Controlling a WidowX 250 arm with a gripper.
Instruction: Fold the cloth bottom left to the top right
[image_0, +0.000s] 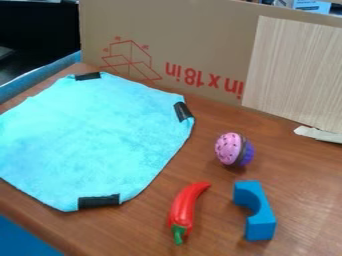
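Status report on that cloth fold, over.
Light-blue cloth spread on table, fold not made. Red chili, blue arch block, pink-and-purple toy beside it, off the cloth. Cardboard standing behind.

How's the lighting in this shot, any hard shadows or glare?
Camera view: cloth bright and fairly even, no harsh glare spots; soft shadows hug the red pepper, pink-and-purple toy and blue block; mild pale sheen on the table toward lower right; upper-left corner, left of the cardboard, very dark.
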